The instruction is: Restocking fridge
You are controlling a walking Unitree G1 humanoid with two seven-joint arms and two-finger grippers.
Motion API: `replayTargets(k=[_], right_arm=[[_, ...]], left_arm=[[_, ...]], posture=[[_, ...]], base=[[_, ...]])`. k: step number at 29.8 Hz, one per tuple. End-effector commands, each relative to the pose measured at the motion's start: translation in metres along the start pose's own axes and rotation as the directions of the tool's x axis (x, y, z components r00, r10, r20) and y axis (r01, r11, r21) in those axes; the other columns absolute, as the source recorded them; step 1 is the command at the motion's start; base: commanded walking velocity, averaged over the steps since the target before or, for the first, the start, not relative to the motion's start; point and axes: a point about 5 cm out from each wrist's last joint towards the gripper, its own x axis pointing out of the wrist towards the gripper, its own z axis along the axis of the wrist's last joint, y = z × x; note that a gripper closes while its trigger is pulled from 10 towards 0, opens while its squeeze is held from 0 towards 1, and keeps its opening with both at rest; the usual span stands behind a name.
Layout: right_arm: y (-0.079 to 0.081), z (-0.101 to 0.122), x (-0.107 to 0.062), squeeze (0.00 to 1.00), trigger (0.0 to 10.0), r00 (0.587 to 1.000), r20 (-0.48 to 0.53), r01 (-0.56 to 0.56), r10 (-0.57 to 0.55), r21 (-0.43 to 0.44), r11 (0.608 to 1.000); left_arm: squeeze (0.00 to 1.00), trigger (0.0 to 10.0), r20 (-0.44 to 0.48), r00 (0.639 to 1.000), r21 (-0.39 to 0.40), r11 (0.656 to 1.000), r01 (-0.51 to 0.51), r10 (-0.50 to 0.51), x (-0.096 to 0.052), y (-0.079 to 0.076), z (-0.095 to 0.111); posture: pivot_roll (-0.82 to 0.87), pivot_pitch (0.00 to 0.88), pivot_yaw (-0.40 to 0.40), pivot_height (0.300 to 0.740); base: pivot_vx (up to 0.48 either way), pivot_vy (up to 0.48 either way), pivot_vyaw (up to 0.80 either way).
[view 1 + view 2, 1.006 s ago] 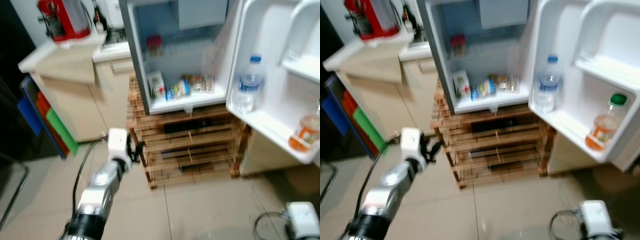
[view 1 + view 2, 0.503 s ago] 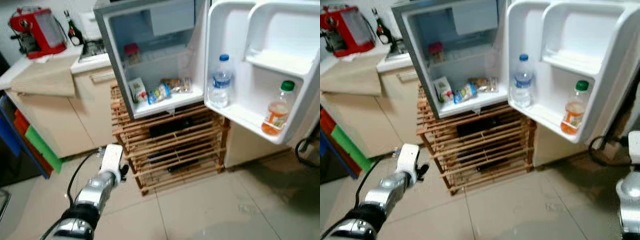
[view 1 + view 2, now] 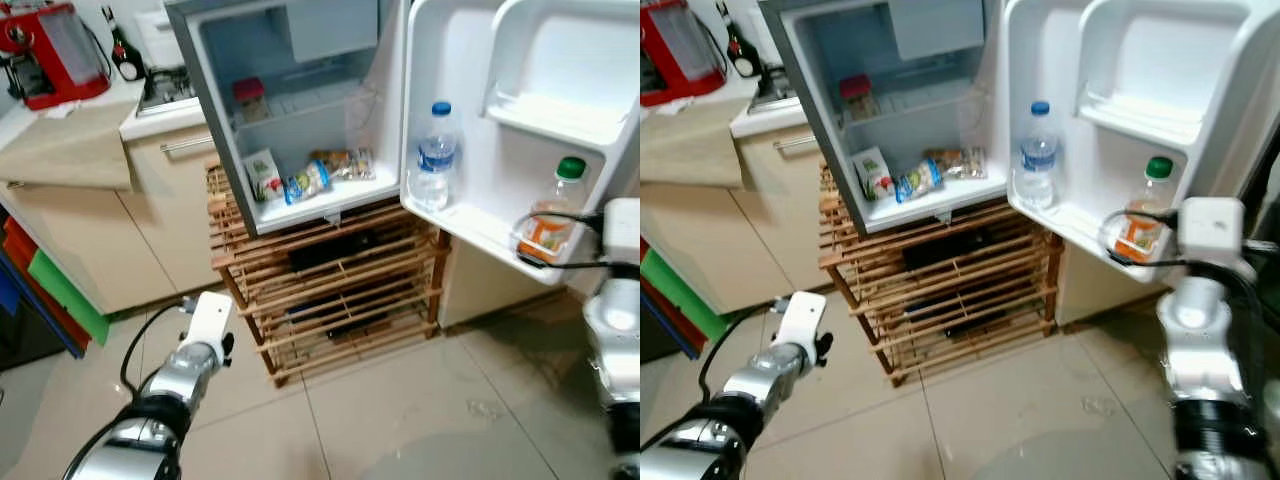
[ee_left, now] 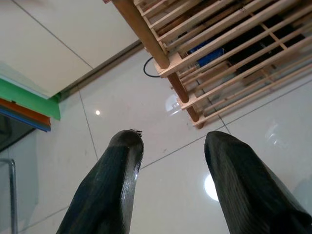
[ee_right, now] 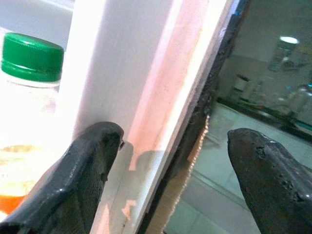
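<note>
While the fridge (image 3: 300, 110) stands open on its wooden rack (image 3: 330, 290), you can see it is partly stocked: snack packets (image 3: 305, 180) lie on the lower shelf, a red-lidded jar (image 3: 250, 98) sits higher up, and the door (image 3: 520, 120) carries a water bottle (image 3: 433, 157) and a green-capped juice bottle (image 3: 548, 212) in its bottom rack. Neither gripper carries anything, so as far as these views go, whatever remains to be stocked you have not yet picked up; no loose supplies are visible nearby.

Your left gripper (image 4: 170, 161) hangs low over the floor tiles just in front of the rack's left corner, fingers spread wide and empty. Your right gripper (image 5: 173, 161) is raised to the outer edge of the fridge door, fingers spread apart with the door's edge between them, one finger (image 5: 92, 165) right against the white panel beside the juice bottle. From this pose, you look placed to handle the door rather than a bottle.
</note>
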Motion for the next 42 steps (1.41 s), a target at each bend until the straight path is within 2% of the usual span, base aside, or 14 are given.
replayTargets(k=[1,4,8,10,13,16,19,21,25,28,34,37,38,42], right_arm=[[0.022,0.016,-0.006,0.00,10.0,0.989,0.057,-0.138,0.135,0.062,0.988],[0.040,0.029,-0.018,0.00,10.0,0.953,0.116,-0.293,0.279,0.134,0.947],[0.043,0.031,-0.026,0.00,10.0,0.941,0.128,-0.331,0.313,0.157,0.931],[0.055,0.026,-0.061,0.00,10.0,0.874,0.141,-0.486,0.465,0.260,0.835],[0.058,0.026,-0.070,0.00,10.0,0.852,0.153,-0.523,0.501,0.279,0.805],[0.068,0.022,-0.109,0.00,10.0,0.682,0.143,-0.717,0.718,0.329,0.615],[0.063,0.007,-0.139,0.00,10.0,0.428,0.076,-0.834,0.900,0.418,0.361],[0.056,-0.009,-0.147,0.00,10.0,0.295,0.004,-0.870,0.955,0.414,0.267],[0.033,-0.050,-0.141,0.00,10.0,0.218,-0.204,-0.886,0.954,0.370,0.282],[0.011,-0.067,-0.141,0.00,10.0,0.139,-0.344,-0.941,0.929,0.247,0.232],[-0.030,-0.092,-0.131,0.00,10.0,0.093,-0.592,-0.982,0.801,0.079,0.172],[-0.038,-0.099,-0.128,0.00,10.0,0.093,-0.641,-0.984,0.762,0.058,0.169],[-0.046,-0.105,-0.119,0.00,10.0,0.157,-0.680,-0.978,0.716,-0.008,0.207],[-0.060,-0.108,-0.102,0.00,10.0,0.238,-0.728,-0.961,0.643,-0.080,0.265]], left_arm=[[0.00,10.0,0.002,1.000,0.016,1.000,-0.019,0.019,0.000,0.006,0.001],[0.00,10.0,0.001,1.000,0.006,1.000,0.000,0.000,0.000,0.005,-0.002],[0.00,10.0,0.014,1.000,0.013,1.000,0.011,-0.011,0.000,0.004,-0.001],[0.00,10.0,0.055,0.997,-0.018,0.998,0.059,-0.058,0.000,-0.001,0.003],[0.00,10.0,0.061,0.996,-0.020,0.997,0.069,-0.068,0.000,-0.003,0.003],[0.00,10.0,0.055,0.995,-0.008,0.996,0.087,-0.086,-0.001,-0.005,-0.001],[0.00,10.0,0.056,0.993,-0.002,0.994,0.106,-0.106,-0.001,-0.008,-0.003],[0.00,10.0,0.034,0.994,0.003,0.995,0.101,-0.101,-0.001,-0.008,-0.007],[0.00,10.0,-0.090,0.994,-0.082,0.995,0.054,-0.061,-0.001,0.001,-0.025],[0.00,10.0,-0.154,0.987,-0.141,0.989,0.031,-0.053,-0.003,0.007,-0.036],[0.00,10.0,-0.242,0.967,-0.164,0.986,0.036,-0.076,-0.006,0.010,-0.051],[0.00,10.0,-0.260,0.962,-0.173,0.984,0.037,-0.082,-0.006,0.009,-0.053],[0.00,10.0,-0.262,0.962,-0.178,0.983,0.033,-0.080,-0.006,0.010,-0.053],[0.00,10.0,-0.263,0.962,-0.176,0.984,0.033,-0.079,-0.006,0.009,-0.053]], posture=[[-0.28,0.000,0.172,0.736],[-0.28,0.000,0.171,0.736],[-0.28,0.000,0.168,0.736],[-0.29,0.000,0.165,0.736],[-0.29,0.000,0.165,0.736],[-0.30,0.000,0.168,0.736],[-0.31,0.000,0.169,0.736],[-0.31,0.000,0.167,0.736],[-0.31,0.000,0.159,0.736],[-0.31,0.000,0.159,0.736],[-0.32,0.000,0.175,0.736],[-0.33,0.000,0.176,0.736],[-0.33,0.000,0.178,0.736],[-0.33,0.000,0.185,0.736]], base=[[0.000,0.000,0.00],[0.000,0.000,0.00],[0.000,0.000,0.00],[0.000,0.000,0.00],[0.000,0.000,0.00],[0.000,0.000,0.00],[0.000,0.000,0.00],[0.000,0.000,0.00],[0.000,0.000,0.00],[0.000,0.000,0.00],[0.000,0.000,0.00],[0.000,0.000,0.00],[0.000,0.000,0.00],[0.000,0.000,0.00]])
